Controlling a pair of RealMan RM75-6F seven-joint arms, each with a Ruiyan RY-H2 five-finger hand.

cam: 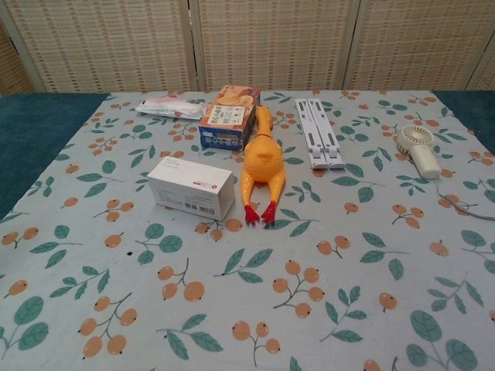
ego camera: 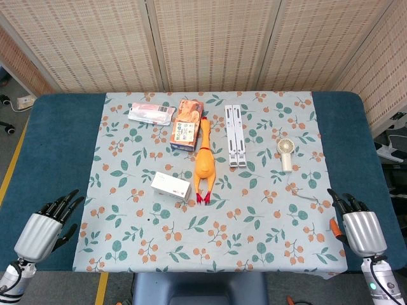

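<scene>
My left hand (ego camera: 46, 229) hovers over the blue table near its front left corner, fingers stretched out and apart, holding nothing. My right hand (ego camera: 359, 225) is at the front right, just off the cloth's edge, fingers also extended and empty. Neither hand shows in the chest view. On the leaf-patterned cloth (ego camera: 267, 216) lie a yellow rubber chicken (ego camera: 203, 162) (cam: 261, 164), a white box (ego camera: 170, 185) (cam: 190, 187), an orange and blue carton (ego camera: 187, 124) (cam: 227, 116), a white folding stand (ego camera: 235, 135) (cam: 318, 131), a small cream handheld fan (ego camera: 286, 154) (cam: 418, 150) and a pink-white packet (ego camera: 150, 113) (cam: 170, 106).
The blue table (ego camera: 57, 146) shows bare strips left and right of the cloth. A thin cord (ego camera: 305, 196) trails from the fan toward my right hand. Woven screens (ego camera: 210, 38) close off the back.
</scene>
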